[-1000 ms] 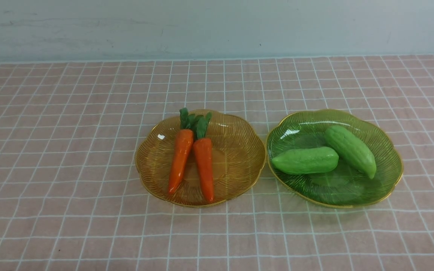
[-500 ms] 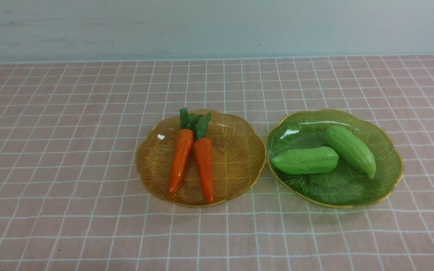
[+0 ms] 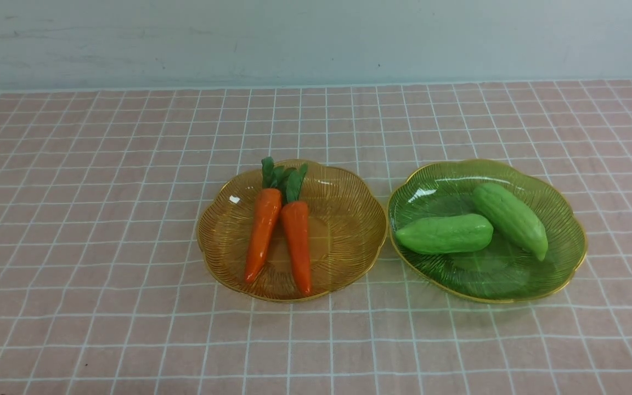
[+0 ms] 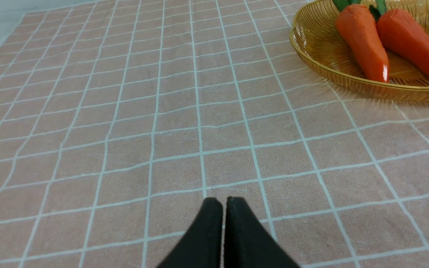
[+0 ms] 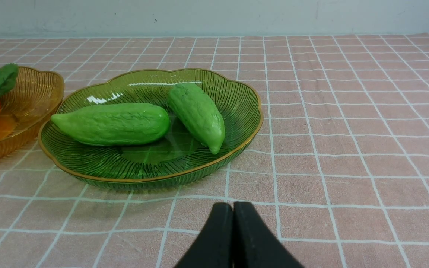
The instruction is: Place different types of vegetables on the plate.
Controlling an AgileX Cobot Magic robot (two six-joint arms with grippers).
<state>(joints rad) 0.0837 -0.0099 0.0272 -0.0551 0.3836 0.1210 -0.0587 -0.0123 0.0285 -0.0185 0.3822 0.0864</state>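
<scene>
Covering the whole table, a pink checked cloth (image 3: 102,230) carries two ribbed plates just beside each other. On the amber plate (image 3: 343,219), at the left, two carrots (image 3: 264,233) lie side by side, leafy tops touching at the far rim. On the green plate (image 3: 563,230), two gourds (image 3: 445,234) rest, ends meeting. Left gripper (image 4: 223,203), fingers pressed together, nothing held, hangs over bare cloth. Right gripper (image 5: 233,208), likewise clenched and empty, hangs near the green plate.
</scene>
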